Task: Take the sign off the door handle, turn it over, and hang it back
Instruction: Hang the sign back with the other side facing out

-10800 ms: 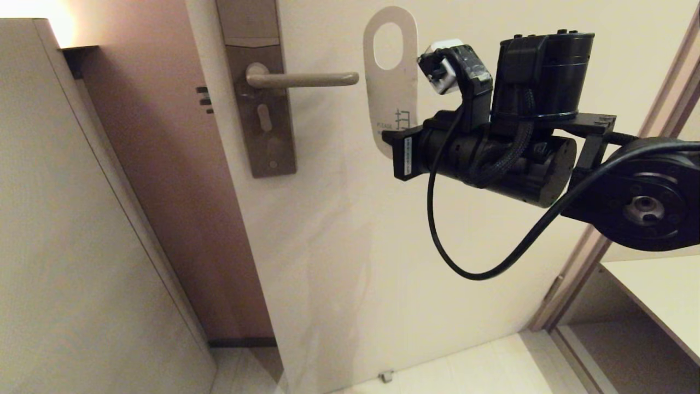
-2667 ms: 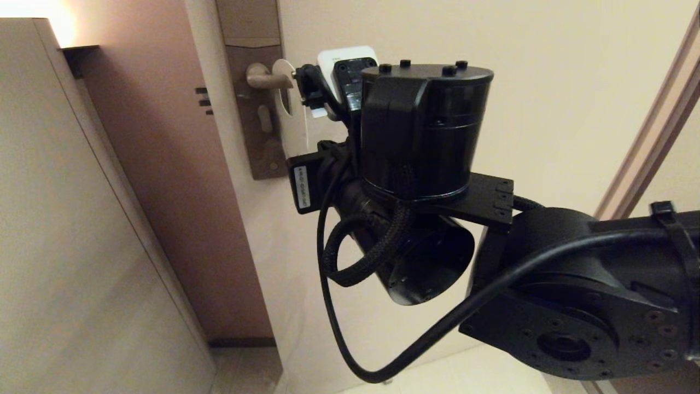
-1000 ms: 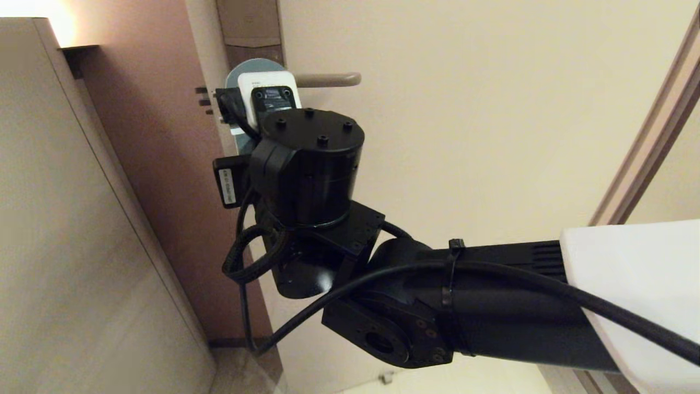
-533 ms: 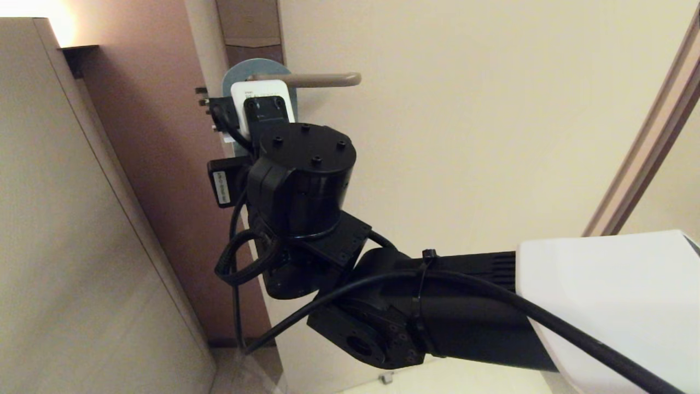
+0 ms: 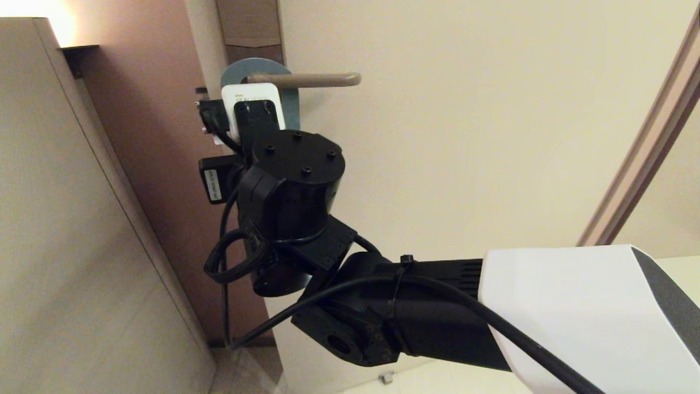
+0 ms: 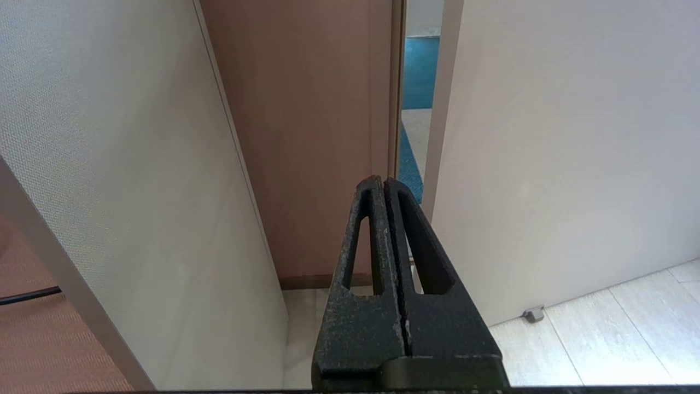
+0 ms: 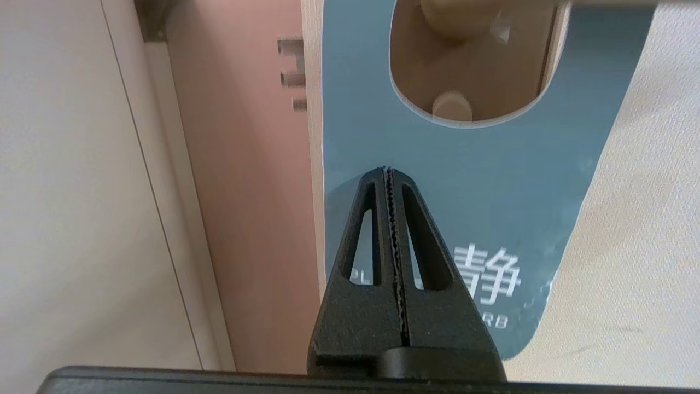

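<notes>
Cream door, blue-grey sign (image 7: 481, 180) hanging on the door handle (image 5: 306, 80).
Our right gripper (image 7: 389, 171) is closed, empty; we judge the card light, bendable, best pinched by its lower edge.

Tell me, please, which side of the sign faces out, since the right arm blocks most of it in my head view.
Observer: The blue-grey side of the sign faces out; the right wrist view shows white lettering on it.
Operator: Is it hanging on the handle?
Observer: Yes, the handle sits in the top of its oval hole.
Operator: Does the right tool grip it?
Observer: No. The right tool is shut and empty, in front of the sign, just below the hole.
</notes>
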Available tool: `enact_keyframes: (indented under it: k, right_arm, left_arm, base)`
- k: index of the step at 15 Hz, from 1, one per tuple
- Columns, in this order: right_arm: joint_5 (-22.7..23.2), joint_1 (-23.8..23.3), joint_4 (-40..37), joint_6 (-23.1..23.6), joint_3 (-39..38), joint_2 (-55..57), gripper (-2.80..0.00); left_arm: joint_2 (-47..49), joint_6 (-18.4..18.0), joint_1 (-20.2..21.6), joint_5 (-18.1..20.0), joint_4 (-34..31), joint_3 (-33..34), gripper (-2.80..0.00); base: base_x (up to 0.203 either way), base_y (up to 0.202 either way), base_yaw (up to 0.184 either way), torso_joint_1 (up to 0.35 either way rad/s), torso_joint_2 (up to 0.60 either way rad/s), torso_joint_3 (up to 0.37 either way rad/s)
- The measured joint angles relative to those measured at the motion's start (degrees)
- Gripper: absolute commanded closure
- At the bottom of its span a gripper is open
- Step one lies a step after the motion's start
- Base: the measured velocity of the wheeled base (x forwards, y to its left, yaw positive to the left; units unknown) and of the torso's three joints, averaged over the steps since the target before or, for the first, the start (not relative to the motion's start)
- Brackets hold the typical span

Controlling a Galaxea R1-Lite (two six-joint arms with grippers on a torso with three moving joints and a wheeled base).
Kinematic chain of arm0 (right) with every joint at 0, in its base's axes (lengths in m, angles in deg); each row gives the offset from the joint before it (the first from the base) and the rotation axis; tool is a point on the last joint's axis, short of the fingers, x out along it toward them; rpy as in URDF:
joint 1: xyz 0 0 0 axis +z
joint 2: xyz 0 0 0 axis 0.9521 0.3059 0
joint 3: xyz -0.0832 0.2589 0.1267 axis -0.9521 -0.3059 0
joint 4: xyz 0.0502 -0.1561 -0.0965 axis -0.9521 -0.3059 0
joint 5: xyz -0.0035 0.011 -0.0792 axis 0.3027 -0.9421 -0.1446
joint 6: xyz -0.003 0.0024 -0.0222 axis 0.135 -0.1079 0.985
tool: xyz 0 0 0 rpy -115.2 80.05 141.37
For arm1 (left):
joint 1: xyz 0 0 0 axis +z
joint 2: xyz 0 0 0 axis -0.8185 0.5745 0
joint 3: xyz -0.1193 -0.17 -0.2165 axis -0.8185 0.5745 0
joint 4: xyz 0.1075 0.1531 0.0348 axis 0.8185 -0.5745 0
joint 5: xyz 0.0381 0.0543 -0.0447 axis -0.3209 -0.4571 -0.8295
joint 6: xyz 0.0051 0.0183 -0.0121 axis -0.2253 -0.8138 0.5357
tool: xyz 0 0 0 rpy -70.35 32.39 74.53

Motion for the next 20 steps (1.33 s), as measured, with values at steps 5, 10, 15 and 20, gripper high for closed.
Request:
enact_keyframes:
  k: [5, 10, 15, 20]
  right_arm:
    - [-0.1, 0.0, 0.0, 0.1, -2.1, 0.2, 0.00]
    - [-0.1, 0.0, 0.0, 0.6, -4.3, -0.5, 0.00]
    - [-0.1, -0.2, -0.3, 1.4, -12.6, -4.3, 0.00]
    - [-0.3, -0.5, -0.3, 2.4, -23.0, -10.7, 0.00]
  left_arm:
    - [0.0, 0.0, 0.0, 0.0, 0.0, 0.0, 0.00]
    - [0.0, 0.0, 0.0, 0.0, 0.0, 0.0, 0.00]
    - [0.0, 0.0, 0.0, 0.0, 0.0, 0.0, 0.00]
    - [0.0, 0.0, 0.0, -0.1, 0.0, 0.0, 0.00]
  base:
    - [0.000, 0.000, 0.000, 0.000, 0.00, 0.000]
    - [0.000, 0.000, 0.000, 0.000, 0.00, 0.000]
    - [0.000, 0.000, 0.000, 0.000, 0.00, 0.000]
    - [0.000, 0.000, 0.000, 0.000, 0.00, 0.000]
